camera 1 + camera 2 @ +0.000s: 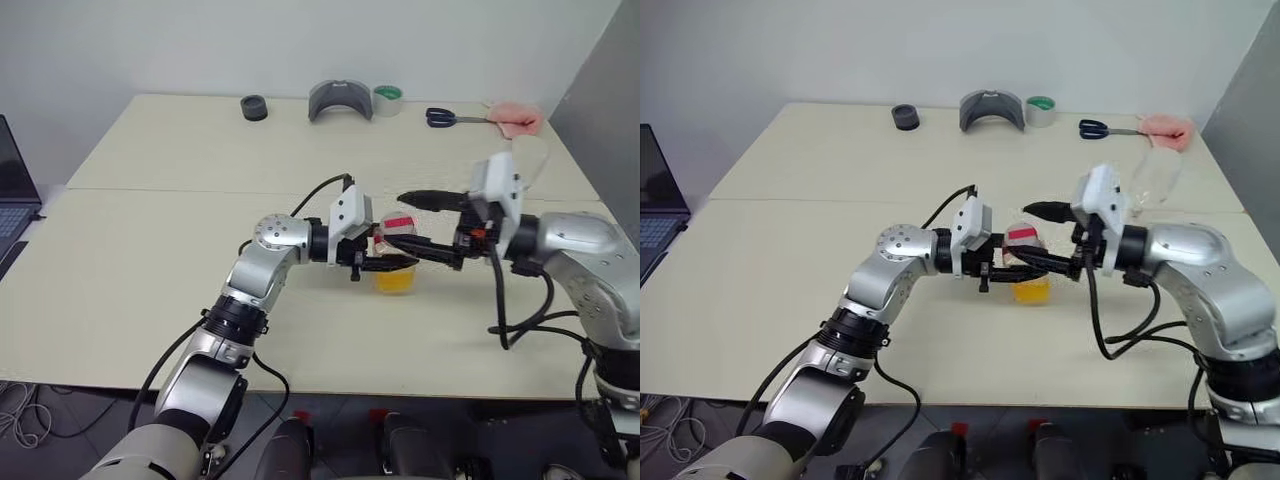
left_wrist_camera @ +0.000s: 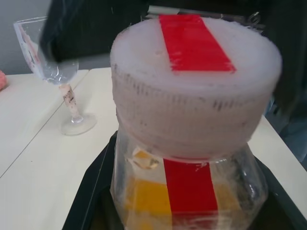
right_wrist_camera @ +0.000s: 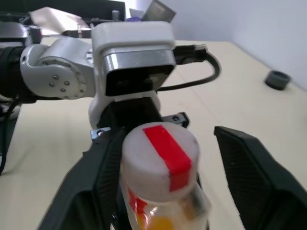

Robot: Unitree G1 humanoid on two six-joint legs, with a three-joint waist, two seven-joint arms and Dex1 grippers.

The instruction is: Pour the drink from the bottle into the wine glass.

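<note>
Both hands meet at the capped bottle (image 1: 396, 262); left hand (image 1: 395, 262) grips it.

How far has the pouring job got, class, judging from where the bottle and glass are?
Done: the left pincer is shut on the bottle, upright above the table. In hand: the right pincer stands open around its white cap, which is on. Left: uncapping and pouring; the wine glass looks empty.

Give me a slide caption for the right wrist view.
Right gripper open around the capped bottle, which the left gripper holds shut above the table.
</note>
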